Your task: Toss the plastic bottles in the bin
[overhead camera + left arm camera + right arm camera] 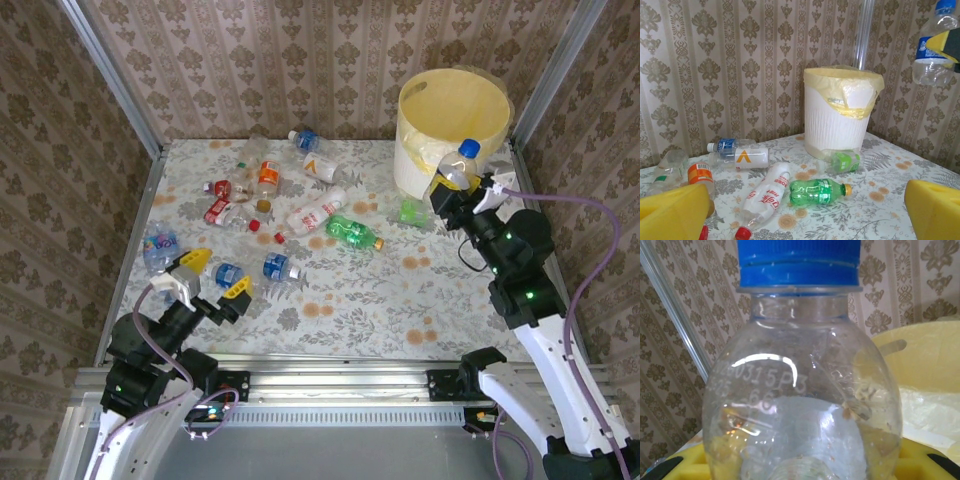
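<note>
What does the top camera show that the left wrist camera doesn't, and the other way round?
Top camera: three blue-labelled bottles lying close to the open left tool, and the yellow inside of the bin from above.
Left wrist camera: the bin side-on, with the ribs on its white wall.
Both: the bin, the green bottle, the red-and-white labelled bottle, and the right tool shut on a blue-capped bottle raised beside the bin's rim.

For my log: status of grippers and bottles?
Right gripper shut on clear blue-capped plastic bottle, beside white round bin with pale yellow liner. Left gripper open, empty. Nothing blocks the bin.
</note>
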Action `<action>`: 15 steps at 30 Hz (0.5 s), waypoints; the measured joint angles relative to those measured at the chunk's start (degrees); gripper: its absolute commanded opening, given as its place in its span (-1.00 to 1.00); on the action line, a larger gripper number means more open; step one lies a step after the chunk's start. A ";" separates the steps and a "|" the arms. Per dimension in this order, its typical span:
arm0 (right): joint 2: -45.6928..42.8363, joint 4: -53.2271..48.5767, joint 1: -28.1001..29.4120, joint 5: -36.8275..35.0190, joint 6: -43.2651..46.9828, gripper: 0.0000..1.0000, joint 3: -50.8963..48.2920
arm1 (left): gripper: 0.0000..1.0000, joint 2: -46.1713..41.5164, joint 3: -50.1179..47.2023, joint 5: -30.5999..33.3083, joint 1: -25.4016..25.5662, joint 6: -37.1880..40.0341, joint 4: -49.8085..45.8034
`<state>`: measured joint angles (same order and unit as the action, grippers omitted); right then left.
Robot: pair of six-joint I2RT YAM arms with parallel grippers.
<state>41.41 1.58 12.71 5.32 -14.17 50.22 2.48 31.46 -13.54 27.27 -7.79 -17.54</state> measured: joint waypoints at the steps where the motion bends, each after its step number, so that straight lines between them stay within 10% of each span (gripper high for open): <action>1: -0.48 0.70 0.00 -0.70 0.61 -0.16 -0.02 | 0.99 0.02 0.00 0.00 0.00 0.00 0.00; 15: 5.42 24.96 0.00 -8.31 10.93 -0.10 0.02 | 1.00 0.04 0.00 -0.37 -0.37 0.00 -0.02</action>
<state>46.83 26.55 12.71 -2.98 -3.25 50.24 2.52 31.46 -13.91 26.89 -7.79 -17.56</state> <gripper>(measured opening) 0.447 0.997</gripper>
